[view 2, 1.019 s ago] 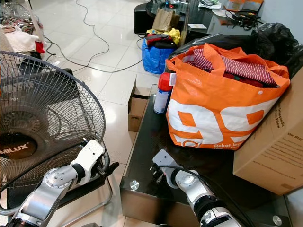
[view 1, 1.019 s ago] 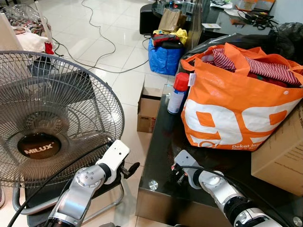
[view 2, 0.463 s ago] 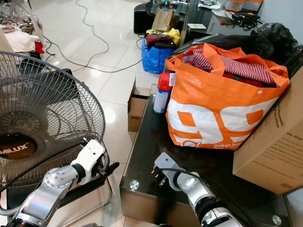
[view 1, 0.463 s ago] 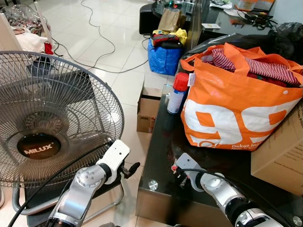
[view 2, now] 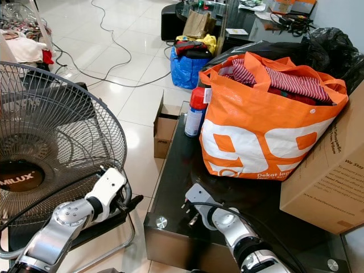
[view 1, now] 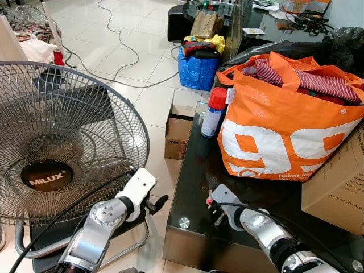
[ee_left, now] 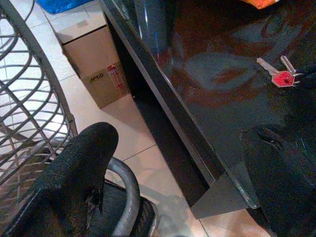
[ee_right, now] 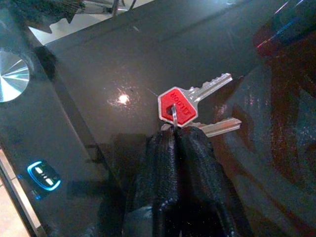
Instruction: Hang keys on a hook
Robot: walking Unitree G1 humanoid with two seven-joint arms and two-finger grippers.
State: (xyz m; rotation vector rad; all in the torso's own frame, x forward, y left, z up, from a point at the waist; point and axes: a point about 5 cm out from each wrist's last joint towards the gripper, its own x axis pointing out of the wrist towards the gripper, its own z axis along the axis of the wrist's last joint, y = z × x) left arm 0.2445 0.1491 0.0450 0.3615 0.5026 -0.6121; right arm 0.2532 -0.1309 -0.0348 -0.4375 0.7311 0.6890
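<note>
keys point(ee_right: 187, 106) pinched by right gripper point(ee_right: 174, 143); fan point(view 1: 45, 181) reads "milux".

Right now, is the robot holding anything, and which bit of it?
Yes. The right gripper has its fingers shut on the keys, pinching the ring at the red key's head, just above the dark glass table.

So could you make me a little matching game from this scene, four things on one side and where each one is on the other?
Things:
1. keys
2. spray can
3. orange bag
4. fan

Places:
A. by the left end effector
B. pinched by the ring in the right end effector, over the dark table
C. on the table, stuffed with striped cloth
D. upright at the table's far corner, beside the bag

Pairs: 1-B, 2-D, 3-C, 4-A
</note>
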